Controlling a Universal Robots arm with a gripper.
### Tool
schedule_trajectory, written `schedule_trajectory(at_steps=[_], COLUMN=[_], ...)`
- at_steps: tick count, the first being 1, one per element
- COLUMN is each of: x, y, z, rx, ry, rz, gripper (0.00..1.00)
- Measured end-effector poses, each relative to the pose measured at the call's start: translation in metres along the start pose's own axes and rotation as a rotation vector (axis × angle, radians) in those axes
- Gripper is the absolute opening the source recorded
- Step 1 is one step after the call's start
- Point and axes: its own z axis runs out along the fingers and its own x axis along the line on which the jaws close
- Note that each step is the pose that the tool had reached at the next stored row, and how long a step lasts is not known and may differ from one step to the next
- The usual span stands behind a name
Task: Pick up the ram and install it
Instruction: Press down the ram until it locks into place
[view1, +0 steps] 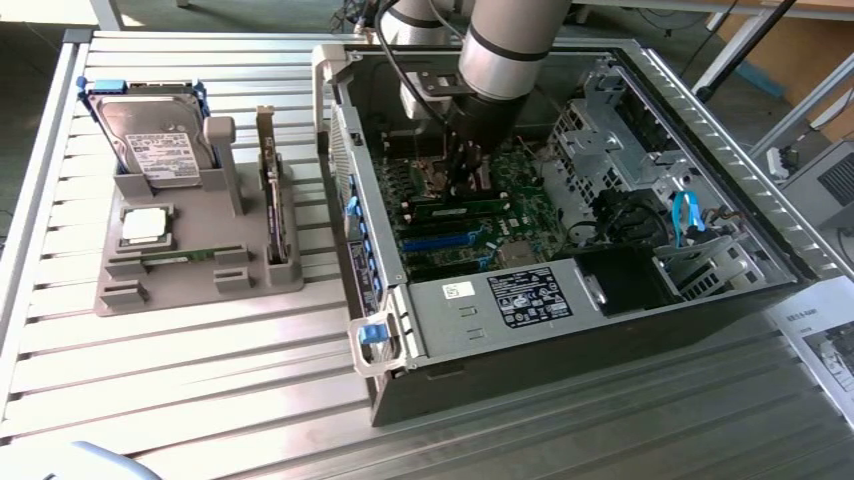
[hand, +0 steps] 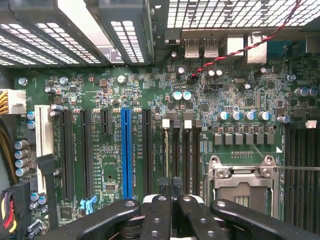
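Hovering down inside the PC case (view1: 534, 390) with gripper (view1: 467, 178) jaws pinched fully together, tips right at the ram (view1: 461, 208) standing on edge in a motherboard (hand: 100, 90) slot beside the CPU socket (hand: 242, 187), can't tell if actually gripped.

We see the open dark metal PC case (view1: 587, 330) on the slatted metal table (view1: 200, 400), at the exterior view's right. The grey plastic parts stand (view1: 174, 275) sits left of it, w/ the silver hard drive (view1: 158, 140) at its far end, the square silver processor chip (view1: 144, 226) nearer. The black gripper (view1: 470, 170) is inside the case, over the green motherboard (hand: 150, 100), above the thin green ram stick (view1: 461, 208).
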Motion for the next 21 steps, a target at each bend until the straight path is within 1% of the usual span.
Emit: schedule_trajectory(at_steps=[6,18,21], x=[0.0008,0.0014,0.0015], y=[-0.0001,-0.0002,-0.0002], z=[0.0030,0.0039,0.0046], rx=[0.0000,0.0000,0.0000], ry=[-0.0006,-0.0008,-0.0019], rz=[0.000,0.000,0.000], gripper=[0.10,0.10,0.10])
